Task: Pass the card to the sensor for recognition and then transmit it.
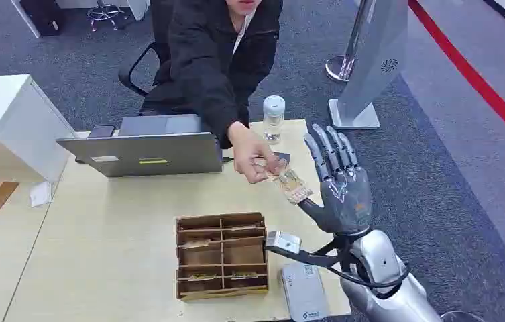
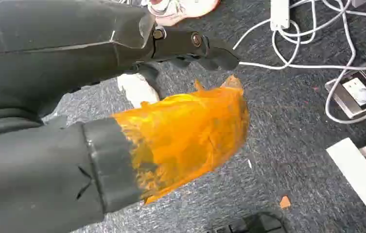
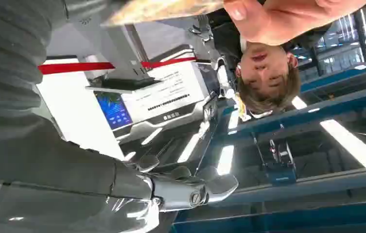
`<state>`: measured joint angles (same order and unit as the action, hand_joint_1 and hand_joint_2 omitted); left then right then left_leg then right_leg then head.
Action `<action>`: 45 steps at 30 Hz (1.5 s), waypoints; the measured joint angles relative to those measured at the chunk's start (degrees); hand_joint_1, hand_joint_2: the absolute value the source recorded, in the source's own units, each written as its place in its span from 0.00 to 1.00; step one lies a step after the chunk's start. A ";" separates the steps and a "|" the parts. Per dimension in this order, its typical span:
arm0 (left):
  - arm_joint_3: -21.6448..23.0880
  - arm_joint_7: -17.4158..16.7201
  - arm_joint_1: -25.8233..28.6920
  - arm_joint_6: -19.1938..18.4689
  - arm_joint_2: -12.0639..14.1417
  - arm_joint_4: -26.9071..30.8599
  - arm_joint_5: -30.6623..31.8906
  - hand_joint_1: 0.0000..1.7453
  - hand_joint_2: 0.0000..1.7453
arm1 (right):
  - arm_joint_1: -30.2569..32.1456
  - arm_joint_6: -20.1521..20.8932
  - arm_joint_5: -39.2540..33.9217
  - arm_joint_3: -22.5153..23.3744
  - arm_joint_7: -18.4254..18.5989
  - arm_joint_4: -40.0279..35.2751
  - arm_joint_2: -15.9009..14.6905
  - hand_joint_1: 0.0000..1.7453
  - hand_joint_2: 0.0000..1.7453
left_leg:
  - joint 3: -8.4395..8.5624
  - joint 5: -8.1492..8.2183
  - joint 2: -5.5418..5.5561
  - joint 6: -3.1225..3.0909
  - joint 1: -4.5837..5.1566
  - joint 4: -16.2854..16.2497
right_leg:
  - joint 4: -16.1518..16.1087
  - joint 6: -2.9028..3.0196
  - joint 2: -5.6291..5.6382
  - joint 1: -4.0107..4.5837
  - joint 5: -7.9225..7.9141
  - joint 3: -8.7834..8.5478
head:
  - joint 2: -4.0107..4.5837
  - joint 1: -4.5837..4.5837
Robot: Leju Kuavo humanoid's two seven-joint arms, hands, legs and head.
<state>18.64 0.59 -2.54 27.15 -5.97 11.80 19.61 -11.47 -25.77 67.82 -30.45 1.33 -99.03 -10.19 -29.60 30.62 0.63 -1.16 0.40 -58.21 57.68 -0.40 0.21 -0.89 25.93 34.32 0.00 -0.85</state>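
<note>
One card reader [image 1: 304,290] lies nearest on the table, beside a wooden organizer [image 1: 221,255]; beyond, the right hand [image 1: 340,184], fingers straight and spread, touches the card [image 1: 291,184] that a person's hand [image 1: 253,155] pinches; left hand's state unclear

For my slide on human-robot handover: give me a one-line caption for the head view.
A seated person's hand holds a card at the robot's raised right hand, over a wooden table.
</note>
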 joint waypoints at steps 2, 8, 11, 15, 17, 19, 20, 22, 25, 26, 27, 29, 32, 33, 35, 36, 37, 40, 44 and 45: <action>0.00 0.00 0.00 -0.02 0.00 0.00 0.02 0.00 0.00 | 0.01 0.02 -0.02 0.00 0.00 0.00 0.02 0.74 1.00 | 0.00 0.00 0.00 0.00 0.00 0.00 | 0.00 0.00 0.00 0.00 0.00 0.00 | 0.00 0.00; 0.00 -0.46 -0.01 -0.09 0.00 0.00 0.13 0.00 0.00 | 0.29 0.11 -0.30 0.00 0.00 -0.02 0.04 0.82 1.00 | 0.00 0.00 0.00 0.00 0.00 0.00 | 0.00 0.00 0.00 0.00 0.00 0.00 | 0.00 0.00; 0.00 -0.50 0.00 -0.11 0.00 0.02 0.24 0.00 0.00 | 0.49 0.11 -0.57 0.02 0.00 -0.02 0.09 0.82 1.00 | 0.00 0.00 0.00 0.00 0.00 0.00 | 0.00 0.00 0.00 0.00 0.00 0.00 | 0.00 0.00; 0.00 -0.52 0.00 -0.13 0.00 0.02 0.33 0.00 0.00 | 0.63 0.09 -0.79 0.11 -0.02 -0.07 0.22 0.84 1.00 | 0.01 0.00 0.00 0.00 0.00 0.00 | 0.00 0.00 0.00 0.00 0.00 0.00 | 0.00 0.02; 0.00 -1.01 -0.02 -0.13 -0.02 0.04 0.48 0.00 0.00 | 0.77 0.07 -1.18 0.22 -0.22 -0.13 0.37 0.86 1.00 | 0.01 0.00 0.00 0.00 0.00 0.00 | 0.00 0.00 0.00 0.00 0.00 0.00 | 0.00 0.02; 0.00 -1.31 -0.01 -0.24 -0.02 0.04 0.72 0.00 0.00 | 1.01 -0.02 -1.33 0.37 -0.48 -0.20 0.50 1.00 1.00 | 0.01 0.00 0.00 0.00 0.00 0.00 | 0.00 0.00 0.00 0.00 0.00 0.00 | 0.00 0.00; 0.00 -1.36 -0.01 -0.26 -0.02 0.04 0.85 0.00 0.00 | 1.16 -0.04 -1.44 0.48 -0.63 -0.28 0.55 1.00 1.00 | 0.01 0.00 0.00 0.00 0.00 0.00 | 0.00 0.00 0.00 0.00 0.00 0.00 | 0.00 0.02; -0.02 -1.53 -0.01 -0.28 -0.02 0.04 1.03 0.00 0.00 | 1.37 -0.04 -1.79 0.63 -0.96 -0.59 0.59 1.00 1.00 | 0.01 0.00 0.00 0.00 0.00 0.00 | 0.00 0.00 0.00 0.00 0.00 0.00 | 0.00 0.02; 0.00 -1.60 0.00 -0.35 -0.02 0.07 1.16 0.00 0.00 | 1.90 -0.07 -3.08 0.81 -1.59 -1.14 0.72 1.00 1.00 | 0.01 0.00 0.00 0.00 0.00 0.00 | 0.00 0.00 0.00 0.00 0.00 0.00 | 0.00 0.00; 0.00 -1.60 0.01 -0.37 -0.02 0.07 1.20 0.00 0.00 | 2.03 -0.07 -3.52 0.81 -1.88 -1.31 0.74 1.00 1.00 | 0.01 0.00 0.00 0.00 0.00 0.00 | 0.00 0.00 0.00 0.00 0.00 0.00 | 0.00 0.02; 0.00 -1.60 0.02 -0.35 -0.02 0.07 1.25 0.00 0.00 | 2.19 -0.07 -3.80 0.83 -2.08 -1.51 0.74 1.00 1.00 | 0.01 0.00 0.00 0.00 0.00 0.00 | 0.00 0.00 0.00 0.00 0.00 0.00 | 0.00 0.02; -0.02 -1.60 0.02 -0.37 -0.02 0.07 1.31 0.00 0.00 | 2.48 -0.07 -4.20 0.83 -2.14 -1.77 0.74 1.00 1.00 | 0.01 0.00 0.00 0.00 0.00 0.00 | 0.00 0.00 0.00 0.00 0.00 0.00 | 0.00 0.00; 0.00 -1.60 0.02 -0.37 -0.02 0.07 1.31 0.00 0.00 | 2.63 -0.09 -4.28 0.85 -2.16 -2.01 0.83 1.00 1.00 | 0.01 0.00 0.00 0.00 0.00 0.00 | 0.00 0.00 0.01 0.00 0.00 0.00 | 0.00 0.00; 0.00 -1.60 0.01 -0.37 -0.02 0.07 1.31 0.00 0.00 | 2.68 -0.07 -4.59 0.85 -2.27 -2.01 0.87 1.00 1.00 | 0.01 0.00 0.00 0.00 0.00 0.00 | 0.00 0.00 0.01 0.00 0.00 0.00 | 0.00 0.02; 0.00 -1.60 0.02 -0.37 -0.04 0.09 1.33 0.00 0.00 | 2.87 -0.07 -5.64 0.85 -2.82 -2.12 0.90 1.00 1.00 | 0.01 0.00 0.00 0.00 0.00 0.00 | 0.00 0.00 0.00 0.00 0.00 0.00 | 0.00 0.00; 0.00 -1.60 0.03 -0.37 -0.04 0.09 1.42 0.00 0.00 | 3.03 -0.04 -6.10 0.85 -3.13 -2.23 0.90 1.00 1.00 | 0.01 0.00 0.00 0.00 0.00 0.00 | 0.00 0.00 0.00 0.00 0.00 0.00 | 0.00 0.02; -0.02 -1.57 0.03 -0.37 -0.04 0.09 1.49 0.00 0.00 | 3.28 0.07 -7.22 0.85 -3.59 -2.51 0.90 1.00 1.00 | 0.01 0.00 0.00 0.00 0.00 0.00 | 0.00 0.00 0.00 0.00 0.00 0.00 | 0.00 0.02; -0.02 -1.20 0.07 -0.31 -0.04 0.09 1.49 0.00 0.00 | 4.73 1.32 -11.86 0.90 -5.19 -3.47 0.92 1.00 1.00 | 0.01 0.01 0.00 0.00 0.00 0.00 | 0.00 0.00 0.00 0.01 0.01 0.00 | 0.00 0.02; -0.20 -0.61 0.21 -0.07 -0.22 0.09 1.51 0.00 0.00 | 7.86 3.24 -17.82 1.25 -7.06 -4.50 0.92 1.00 1.00 | 0.00 0.02 0.02 0.00 0.00 0.00 | 0.00 0.00 -0.01 0.01 0.03 0.01 | 0.00 0.00; -0.24 -0.46 0.27 -0.02 -0.28 0.09 1.55 0.00 0.00 | 8.70 3.74 -19.39 1.42 -7.58 -4.68 0.96 1.00 1.00 | -0.01 0.04 0.02 0.02 0.00 0.01 | 0.00 0.01 -0.01 0.01 0.04 0.02 | 0.00 0.00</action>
<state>18.40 0.13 -2.26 27.12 -6.25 11.89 21.16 -2.78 -22.03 48.43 -29.03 -6.25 -103.71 -9.22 -29.61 30.66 0.64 -1.13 0.40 -58.20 57.67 -0.38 0.20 -0.88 25.97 34.33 0.00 -0.85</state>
